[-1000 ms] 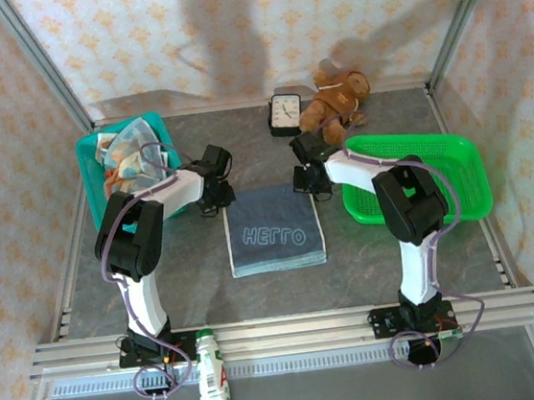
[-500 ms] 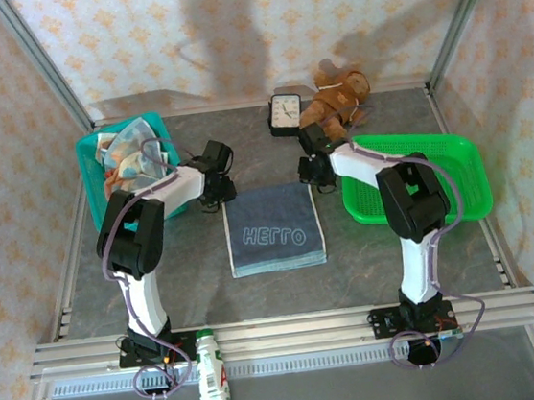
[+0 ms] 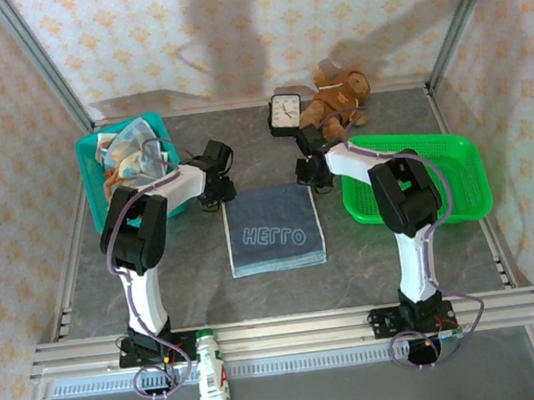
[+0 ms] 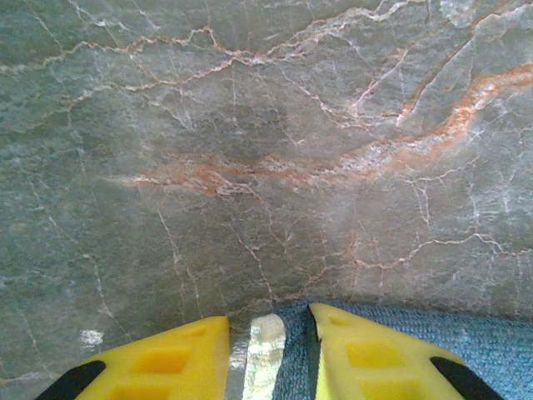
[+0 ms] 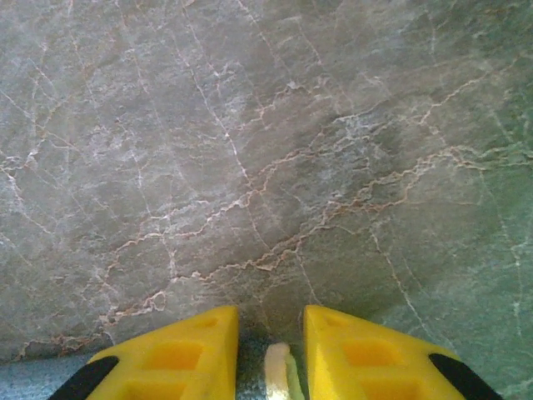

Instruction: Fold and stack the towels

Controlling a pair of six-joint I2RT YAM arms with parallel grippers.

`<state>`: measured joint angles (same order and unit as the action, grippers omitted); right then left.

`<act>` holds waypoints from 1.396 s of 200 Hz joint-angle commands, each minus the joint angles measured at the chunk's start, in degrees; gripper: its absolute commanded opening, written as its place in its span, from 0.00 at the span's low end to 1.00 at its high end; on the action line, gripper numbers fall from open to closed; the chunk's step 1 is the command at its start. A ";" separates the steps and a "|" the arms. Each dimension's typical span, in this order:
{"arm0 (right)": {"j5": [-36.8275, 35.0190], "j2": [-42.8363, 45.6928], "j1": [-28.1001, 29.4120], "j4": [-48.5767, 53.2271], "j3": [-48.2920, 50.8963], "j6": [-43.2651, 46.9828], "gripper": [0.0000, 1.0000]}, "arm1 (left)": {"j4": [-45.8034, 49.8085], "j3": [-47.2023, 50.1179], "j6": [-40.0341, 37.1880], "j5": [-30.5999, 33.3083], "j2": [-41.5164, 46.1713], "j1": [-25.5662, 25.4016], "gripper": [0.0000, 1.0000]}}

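A blue-grey towel (image 3: 274, 228) with pale lettering lies folded flat in the middle of the table. My left gripper (image 3: 220, 194) sits at its far left corner and my right gripper (image 3: 313, 179) at its far right corner. In the left wrist view the yellow fingers (image 4: 166, 362) of the left gripper (image 4: 268, 333) stand apart, and the towel's corner (image 4: 500, 337) lies flat by the right finger. In the right wrist view the right gripper (image 5: 271, 333) is part open at the towel's corner, with a strip of towel (image 5: 33, 371) at the lower left. More towels (image 3: 126, 148) fill the teal basket.
A teal basket (image 3: 92, 191) stands at the back left and a green basket (image 3: 438, 180) at the right. A small clock (image 3: 285, 111) and a brown teddy bear (image 3: 337, 95) sit at the back. A bottle (image 3: 214, 389) lies on the near rail.
Both grippers' jaws have parted and let go of the towel's far edge. The right gripper has drawn back a little toward the clock. The towel has stayed flat.
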<state>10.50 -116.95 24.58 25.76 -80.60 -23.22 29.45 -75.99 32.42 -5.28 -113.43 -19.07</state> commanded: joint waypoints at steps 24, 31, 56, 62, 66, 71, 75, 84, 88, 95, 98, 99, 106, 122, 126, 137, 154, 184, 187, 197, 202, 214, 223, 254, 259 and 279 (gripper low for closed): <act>0.35 -1.47 -0.14 0.83 -0.49 0.54 0.18 | 1.06 -0.31 -1.25 0.45 -1.27 0.35 0.29; 0.53 -1.29 -0.14 0.78 -0.48 0.49 0.17 | 1.05 -0.33 -1.22 0.20 -1.27 0.35 0.29; 1.59 -0.75 -0.14 0.44 -0.27 0.03 0.17 | 0.72 0.16 -1.14 -0.36 -1.25 0.33 0.28; 1.86 -0.60 -0.14 0.28 -0.12 0.02 0.17 | 0.62 0.27 -1.14 -0.49 -1.27 0.26 0.28; 2.05 -0.63 -0.08 0.21 -0.09 0.01 0.17 | 0.55 0.35 -1.14 -0.51 -1.27 0.28 0.28; 2.29 -0.63 -0.08 0.17 -0.02 0.01 0.18 | 0.44 0.46 -1.15 -0.65 -1.27 0.26 0.28; 2.47 -0.63 -0.05 0.17 0.00 0.00 0.18 | 0.41 0.48 -1.14 -0.74 -1.31 0.31 0.27; 2.59 -0.59 0.05 0.17 0.00 -0.05 0.18 | 0.27 0.49 -1.14 -1.17 -1.44 0.26 0.25; 2.68 -0.59 0.10 0.17 0.04 -0.06 0.17 | 0.21 0.42 -1.14 -1.33 -1.52 0.28 0.24; 2.77 -0.55 0.21 0.01 0.21 -0.11 0.18 | 0.01 0.49 -1.00 -1.69 -1.55 0.16 0.23; 2.77 -0.47 0.28 0.00 0.31 -0.19 0.18 | -0.07 0.47 -0.97 -1.81 -1.61 0.18 0.23; 2.81 -0.48 0.29 -0.01 0.29 -0.22 0.18 | -0.04 0.43 -0.96 -1.83 -1.62 0.13 0.23; 3.07 -0.39 0.40 -0.16 0.47 -0.32 0.18 | -0.18 0.45 -0.88 -2.04 -1.64 0.02 0.23; 3.08 -0.39 0.88 -0.20 0.61 -0.24 0.18 | -0.36 0.49 -0.72 -2.07 -1.71 -0.13 0.22; 3.00 -0.37 0.96 -0.18 0.56 -0.16 0.18 | -0.40 0.49 -0.70 -2.10 -1.72 -0.17 0.22; 2.86 -0.48 1.05 -0.18 0.72 -0.28 0.18 | -0.45 0.49 -0.61 -2.21 -1.88 -0.31 0.21; 3.27 -0.48 1.14 -0.27 0.89 -0.48 0.18 | -0.44 0.53 -0.67 -2.33 -2.10 -0.44 0.21; 3.65 0.34 1.35 -0.27 1.24 -1.22 0.20 | -0.51 0.84 -0.43 -2.45 -1.90 -0.53 0.21; 3.60 0.51 1.44 -0.27 1.23 -1.33 0.20 | -0.51 0.84 -0.43 -2.40 -1.89 -0.53 0.21; 3.50 1.09 1.54 -0.44 1.42 -1.47 0.20 | -0.54 0.84 -0.44 -2.40 -1.90 -0.53 0.21; 3.44 1.30 1.54 -0.40 1.47 -1.51 0.20 | -0.45 0.84 -0.50 -2.40 -1.97 -0.53 0.21; 3.60 1.80 1.57 -0.36 1.50 -1.68 0.20 | -0.44 0.84 -0.44 -2.28 -1.95 -0.53 0.21; 3.73 2.16 1.53 -0.36 1.61 -1.88 0.20 | -0.40 0.84 -0.44 -2.25 -1.97 -0.53 0.21; 2.39 3.97 1.68 -0.34 2.29 -2.31 0.22 | -0.35 0.75 -0.59 -2.29 -2.15 -0.53 0.21; 1.94 4.27 1.70 -0.42 2.48 -2.27 0.22 | -0.28 0.70 -0.52 -2.34 -2.17 -0.53 0.21; 1.82 4.71 1.62 -0.19 2.33 -1.98 0.22 | -0.26 0.68 -0.59 -2.35 -2.15 -0.53 0.21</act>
<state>12.47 -115.37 25.78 25.12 -78.74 -24.62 29.58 -75.99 31.99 -5.65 -113.51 -19.00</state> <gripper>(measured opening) 0.218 0.213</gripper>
